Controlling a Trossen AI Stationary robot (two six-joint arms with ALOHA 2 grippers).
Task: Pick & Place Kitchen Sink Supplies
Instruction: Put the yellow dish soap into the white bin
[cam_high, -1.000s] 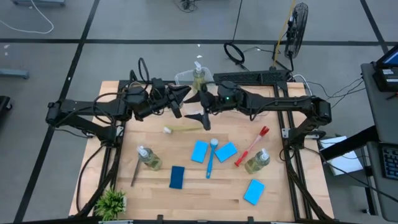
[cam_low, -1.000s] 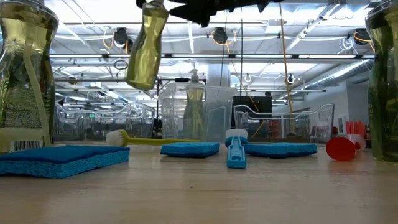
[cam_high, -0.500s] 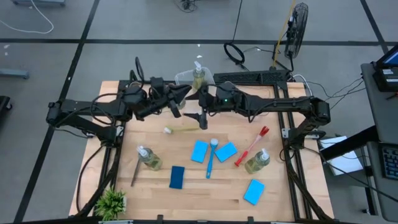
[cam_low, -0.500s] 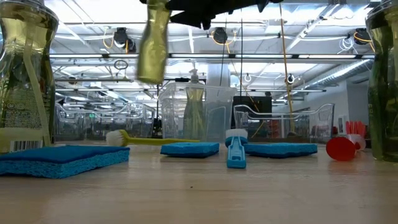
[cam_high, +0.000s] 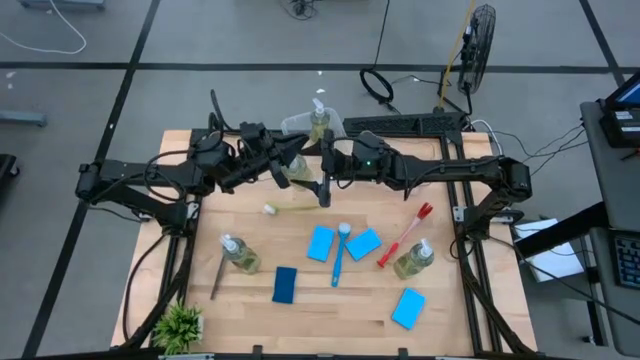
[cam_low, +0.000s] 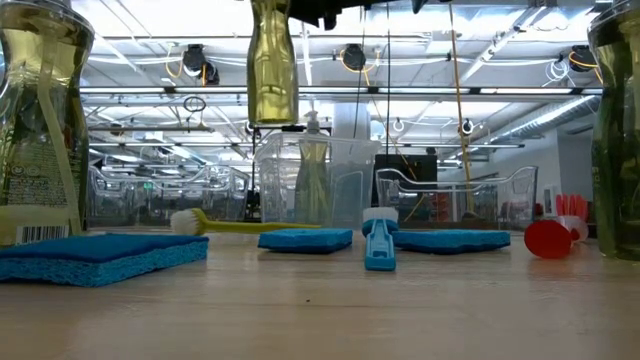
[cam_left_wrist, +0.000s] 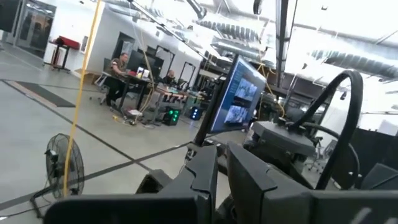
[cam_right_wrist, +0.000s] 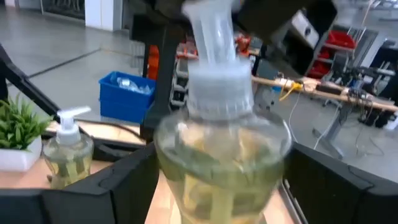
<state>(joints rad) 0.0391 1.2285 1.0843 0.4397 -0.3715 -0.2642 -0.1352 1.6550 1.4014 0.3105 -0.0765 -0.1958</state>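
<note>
High view: left jaws (cam_high: 296, 166) clamp the hanging bottle (cam_low: 272, 62); right jaws (cam_high: 322, 172) wide around it

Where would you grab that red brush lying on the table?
Mid-handle on the red brush, pincer coming straight down with its jaws across the thin shaft. It lies flat and slanted, so only the top is free; keep off the end crowded by a sponge.

The bottle (cam_right_wrist: 221, 155) before my dark fingers (cam_right_wrist: 112, 186) is clear, with yellow-green liquid and a white pump. Below me lie blue sponges (cam_high: 321, 243), a blue brush (cam_high: 339, 252), a red brush (cam_high: 406, 234), a pale yellow brush (cam_high: 295, 208), a green plant (cam_high: 180, 325) and the light wooden table (cam_high: 340, 310).
</note>
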